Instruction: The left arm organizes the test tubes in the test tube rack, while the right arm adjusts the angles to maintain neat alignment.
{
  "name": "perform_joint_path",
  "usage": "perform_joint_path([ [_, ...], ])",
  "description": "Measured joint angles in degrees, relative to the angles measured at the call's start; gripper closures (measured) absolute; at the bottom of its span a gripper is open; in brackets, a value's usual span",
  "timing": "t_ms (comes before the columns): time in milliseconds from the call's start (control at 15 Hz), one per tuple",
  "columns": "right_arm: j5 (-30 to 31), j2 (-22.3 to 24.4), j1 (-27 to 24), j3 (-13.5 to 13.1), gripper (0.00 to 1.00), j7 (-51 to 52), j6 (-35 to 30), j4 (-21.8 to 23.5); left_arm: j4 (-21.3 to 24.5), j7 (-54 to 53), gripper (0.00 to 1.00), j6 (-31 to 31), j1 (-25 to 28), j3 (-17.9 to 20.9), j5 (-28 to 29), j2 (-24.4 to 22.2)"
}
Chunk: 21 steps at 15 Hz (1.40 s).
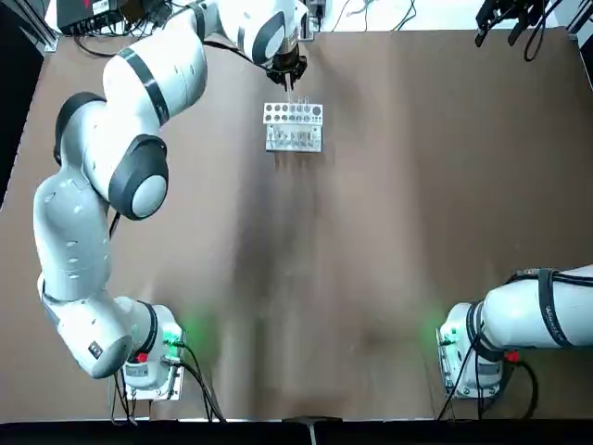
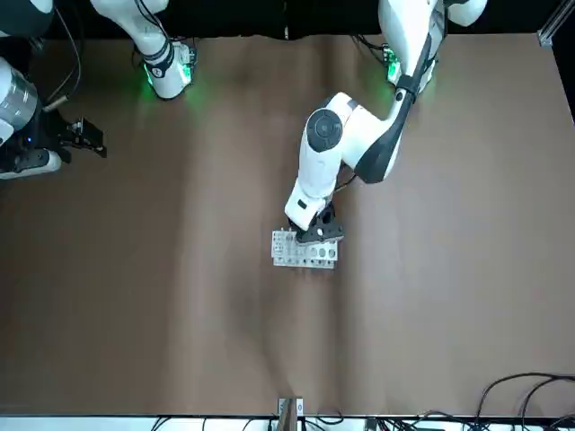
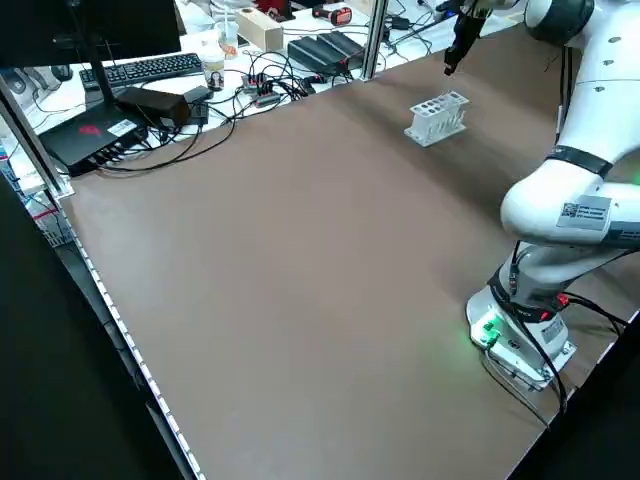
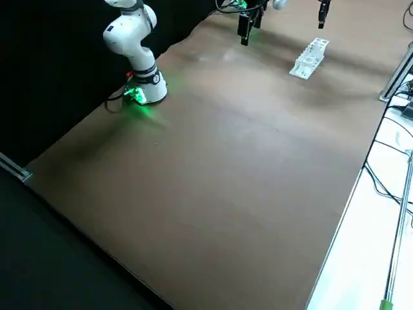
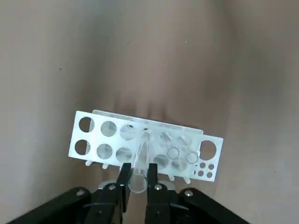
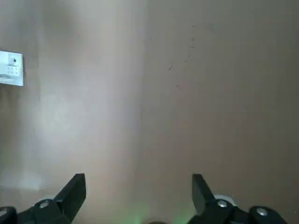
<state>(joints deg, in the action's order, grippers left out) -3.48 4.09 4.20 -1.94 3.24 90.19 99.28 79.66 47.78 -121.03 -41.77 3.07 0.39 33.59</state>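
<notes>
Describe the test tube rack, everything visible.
The test tube rack is a small white plastic-looking block whose top plate has two rows of round holes, with a cluster of tiny holes at one end. It stands upright on the brown table toward the far edge, about midway from left to right. A few clear tubes sit in holes near its middle and one end. The left gripper, just above it, pinches one test tube whose tip points down at the holes. Nothing else touches it.
</notes>
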Motion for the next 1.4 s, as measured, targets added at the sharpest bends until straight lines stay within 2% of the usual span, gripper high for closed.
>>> perform_joint_path([
  [667, 0.0, 0.0, 0.0, 0.0, 0.00, 0.0, 0.0, 0.0, 0.0, 0.0, 0.79, -1.4, -0.1, 0.0, 0.0, 1.1],
  [733, 0.0, 0.0, 0.0, 0.0, 0.00, 0.0, 0.0, 0.0, 0.0, 0.0, 0.74, -1.5, -0.1, 0.0, 0.0, 1.1],
  [800, 0.0, 0.0, 0.0, 0.0, 0.00, 0.0, 0.0, 0.0, 0.0, 0.0, 0.57, -2.4, -0.1, 0.0, 0.0, 1.0],
  [1000, 0.0, 0.0, 0.0, 0.0, 0.00, 0.0, 0.0, 0.0, 0.0, 0.0, 0.34, -2.8, -0.1, 0.0, 0.0, 1.1],
  [1267, 0.0, 0.0, 0.0, 0.0, 0.00, 0.0, 0.0, 0.0, 0.0, 0.0, 0.29, -2.9, -0.1, 0.0, 0.0, 1.1],
  [1400, 0.0, 0.0, 0.0, 0.0, 0.00, 0.0, 0.0, 0.0, -0.2, 0.0, 0.16, -3.0, 0.1, 0.2, 0.0, 0.9],
])
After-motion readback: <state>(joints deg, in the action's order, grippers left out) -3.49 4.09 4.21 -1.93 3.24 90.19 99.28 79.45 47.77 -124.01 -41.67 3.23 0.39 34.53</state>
